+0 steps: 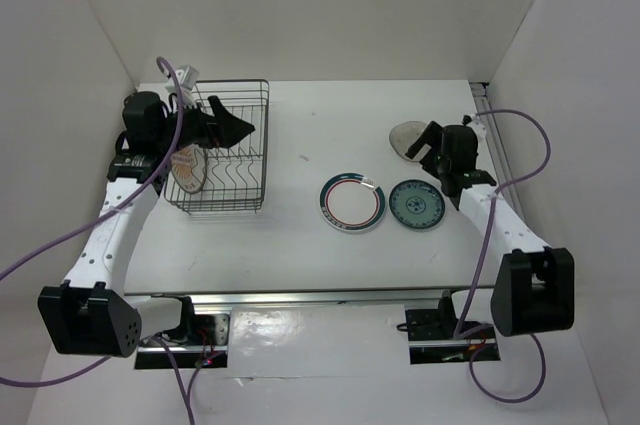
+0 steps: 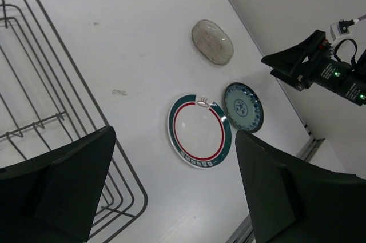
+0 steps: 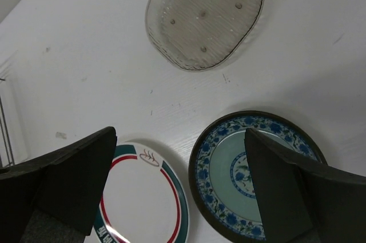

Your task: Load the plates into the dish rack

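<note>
a matte white table (image 1: 300,145) fills the middle of the overhead view, marked by a few faint scuffs (image 2: 119,92). plain white walls box it in: a back wall (image 1: 330,5) at 12 o'clock, a left wall (image 1: 50,55) at 9 o'clock and a right wall (image 1: 585,55) at 3 o'clock. a metal rail (image 1: 320,297) edges the table at 6 o'clock. below it a glossy white ledge (image 1: 330,350) mirrors soft, even light.

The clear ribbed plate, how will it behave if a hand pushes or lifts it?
The clear ribbed plate looks rigid, probably light. Lying flat on the table, its low rim likely offers little grip; pushed, it may slide rather than tip.
</note>
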Controlling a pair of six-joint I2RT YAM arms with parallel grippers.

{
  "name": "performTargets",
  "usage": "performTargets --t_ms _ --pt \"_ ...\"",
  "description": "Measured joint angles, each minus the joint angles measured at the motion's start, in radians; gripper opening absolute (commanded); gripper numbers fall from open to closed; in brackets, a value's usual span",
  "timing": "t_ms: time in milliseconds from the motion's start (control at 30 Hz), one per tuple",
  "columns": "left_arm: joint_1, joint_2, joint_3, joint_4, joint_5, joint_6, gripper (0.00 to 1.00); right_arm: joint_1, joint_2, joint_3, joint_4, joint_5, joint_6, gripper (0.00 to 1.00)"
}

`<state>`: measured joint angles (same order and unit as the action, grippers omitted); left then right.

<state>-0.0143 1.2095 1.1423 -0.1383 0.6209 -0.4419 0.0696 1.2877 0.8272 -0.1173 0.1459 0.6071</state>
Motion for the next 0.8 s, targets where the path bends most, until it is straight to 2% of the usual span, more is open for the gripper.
performTargets --t_ms 133,267,467,800 --pt "0.000 0.002 -0.001 0.035 0.057 -0.019 1.00 0.000 -0.102 -0.048 -0.019 0.004 0.026 1.00" --pt "0.000 0.014 -0.004 0.061 0.101 -0.039 1.00 0.000 -0.226 -0.166 -0.043 -0.012 0.049 0.99" --pt "-0.001 0.019 -0.004 0.081 0.125 -0.056 1.00 0.000 -0.403 -0.321 -0.160 -0.009 0.126 0.99" --pt "-0.001 0.019 -0.004 0.086 0.124 -0.059 1.00 0.000 -0.373 -0.395 -0.214 0.014 0.213 0.93"
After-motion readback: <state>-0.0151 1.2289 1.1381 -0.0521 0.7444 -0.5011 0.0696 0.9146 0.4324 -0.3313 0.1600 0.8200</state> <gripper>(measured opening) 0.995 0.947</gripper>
